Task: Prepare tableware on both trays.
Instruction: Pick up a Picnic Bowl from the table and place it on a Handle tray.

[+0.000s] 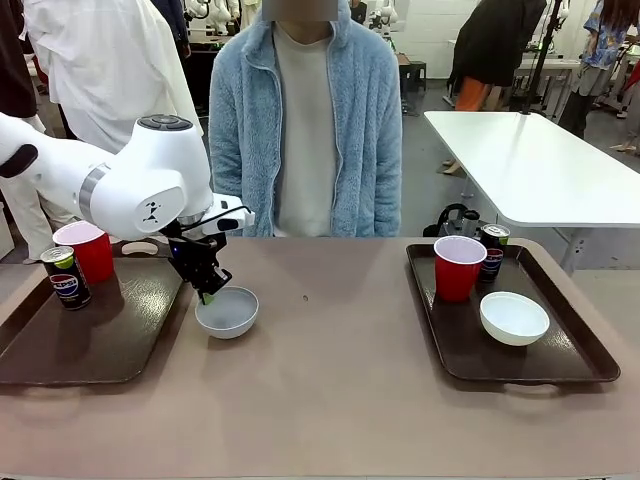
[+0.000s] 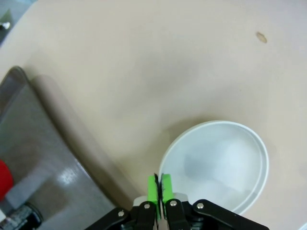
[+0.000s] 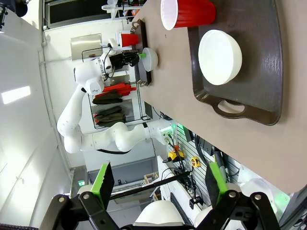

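Note:
My left gripper [image 1: 207, 292] is shut on the left rim of a small white bowl [image 1: 228, 314], which sits low over the table just right of the left tray [image 1: 120, 345]. The left wrist view has the green pads [image 2: 153, 189] pinched on the rim of that bowl [image 2: 216, 160], with the tray [image 2: 38, 143] beside it. The left tray carries a red cup [image 1: 88, 250] and a Pepsi can [image 1: 66, 277]. The right tray [image 1: 570, 350] carries a red cup [image 1: 458, 267], a can [image 1: 492, 250] and a white bowl [image 1: 514, 318]. My right gripper [image 3: 159, 168] hangs open, high up to the side of the right tray [image 3: 259, 72].
A person in a light blue fleece [image 1: 305, 120] stands at the far edge of the brown table [image 1: 330, 400]. A white table [image 1: 530, 160] stands behind at the right. A small dark speck [image 1: 305, 298] lies mid-table.

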Motion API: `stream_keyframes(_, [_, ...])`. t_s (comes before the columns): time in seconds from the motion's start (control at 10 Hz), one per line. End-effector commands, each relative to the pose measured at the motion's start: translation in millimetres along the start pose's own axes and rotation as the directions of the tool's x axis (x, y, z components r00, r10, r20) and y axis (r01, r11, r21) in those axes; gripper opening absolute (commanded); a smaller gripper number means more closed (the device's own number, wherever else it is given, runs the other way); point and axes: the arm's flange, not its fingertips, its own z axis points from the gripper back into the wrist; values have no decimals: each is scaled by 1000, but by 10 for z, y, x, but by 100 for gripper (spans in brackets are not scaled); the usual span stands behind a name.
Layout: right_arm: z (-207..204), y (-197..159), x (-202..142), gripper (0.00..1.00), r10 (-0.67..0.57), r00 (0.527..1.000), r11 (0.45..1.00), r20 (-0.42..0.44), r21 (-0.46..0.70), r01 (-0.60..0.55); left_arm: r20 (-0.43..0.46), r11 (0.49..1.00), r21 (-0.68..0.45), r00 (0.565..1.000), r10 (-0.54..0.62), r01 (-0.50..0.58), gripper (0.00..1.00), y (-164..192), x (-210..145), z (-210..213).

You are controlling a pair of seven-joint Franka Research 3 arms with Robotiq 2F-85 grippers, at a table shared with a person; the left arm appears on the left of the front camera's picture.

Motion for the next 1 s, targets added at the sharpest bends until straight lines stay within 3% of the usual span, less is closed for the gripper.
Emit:
stream_keyframes(0.0, [0, 12, -17, 100, 0, 1000, 1000, 0, 4, 0, -10, 999, -21, 999, 45, -45, 0, 45, -42, 92])
stream_keyframes(0.3, [0, 12, -17, 100, 0, 1000, 1000, 0, 4, 0, 21, 993, -92, 997, 79, -77, 0, 139, -411, 793])
stream_keyframes(0.5, [0, 12, -17, 100, 0, 1000, 1000, 0, 4, 0, 50, 987, -111, 991, 126, -120, 0, 400, -797, 1126])
stream_keyframes(0.9, [0, 12, -17, 100, 0, 1000, 1000, 0, 4, 0, 65, 939, -149, 945, 322, -309, 0, 1232, -1633, 1146])
